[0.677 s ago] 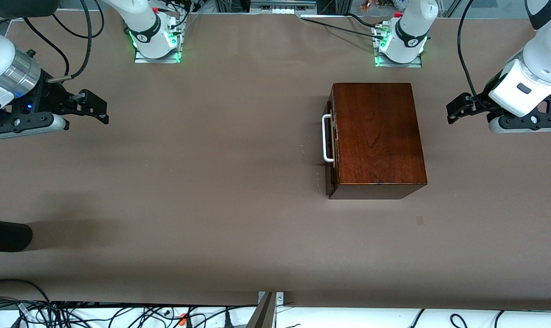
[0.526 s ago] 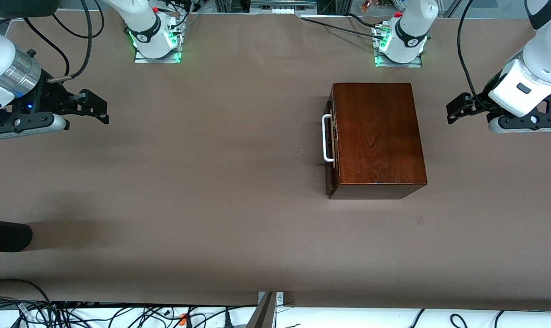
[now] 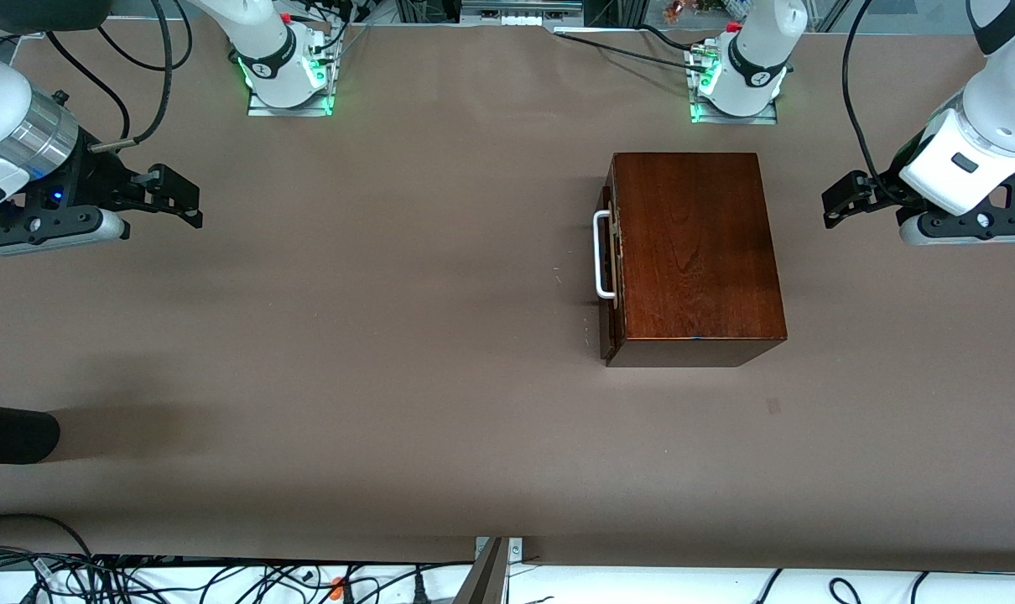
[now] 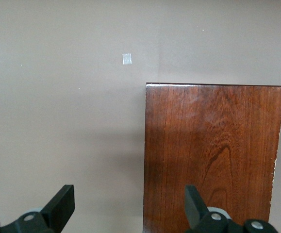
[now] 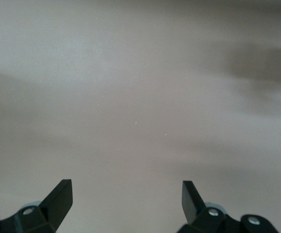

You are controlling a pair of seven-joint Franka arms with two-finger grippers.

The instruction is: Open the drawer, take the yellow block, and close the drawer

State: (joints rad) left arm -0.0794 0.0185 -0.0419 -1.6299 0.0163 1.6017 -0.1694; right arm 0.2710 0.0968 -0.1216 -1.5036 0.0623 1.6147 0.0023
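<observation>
The dark reddish-brown wooden box [image 3: 694,252] stands on the table toward the left arm's end. Its drawer [image 3: 607,267] is shut, with the white U-shaped handle [image 3: 601,254] facing the right arm's end. The yellow block is hidden. My left gripper [image 3: 843,200] is open and empty, in the air beside the box at the table's end; its wrist view [image 4: 129,206] shows the box top [image 4: 210,155]. My right gripper [image 3: 176,197] is open and empty, in the air over bare table at the right arm's end; it also shows in its wrist view [image 5: 127,201].
The brown table [image 3: 390,335] spreads between the grippers. A dark rounded object [image 3: 8,433] juts in at the right arm's end, nearer the front camera. A small pale patch [image 3: 773,406] lies on the table near the box. Cables run along the front edge.
My right gripper has shifted very slightly toward the table's middle. Nothing else has moved.
</observation>
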